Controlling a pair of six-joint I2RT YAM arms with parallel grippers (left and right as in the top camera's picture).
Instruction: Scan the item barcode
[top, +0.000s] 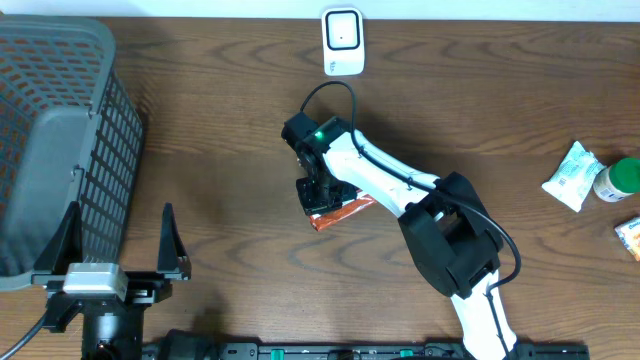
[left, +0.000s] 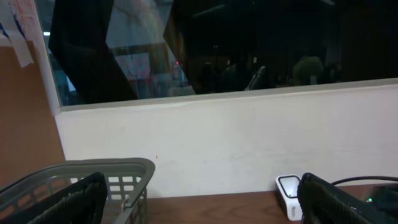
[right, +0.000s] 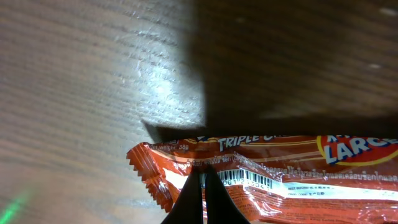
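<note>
An orange snack packet (top: 350, 211) lies near the middle of the wooden table. In the right wrist view the packet (right: 298, 180) shows its barcode (right: 249, 179) face up. My right gripper (top: 318, 192) is over the packet's left end. Its fingers (right: 203, 180) are shut, tips over the wrapper just left of the barcode. The white scanner (top: 342, 40) stands at the far edge, well behind the packet; the left wrist view shows the scanner (left: 289, 196) low on the right. My left gripper (top: 120, 215) rests at the front left, open and holding nothing (left: 199, 208).
A grey mesh basket (top: 60, 130) fills the left side, close to the left gripper. At the right edge lie a white packet (top: 572, 175), a green-capped bottle (top: 620, 180) and another small packet (top: 630, 238).
</note>
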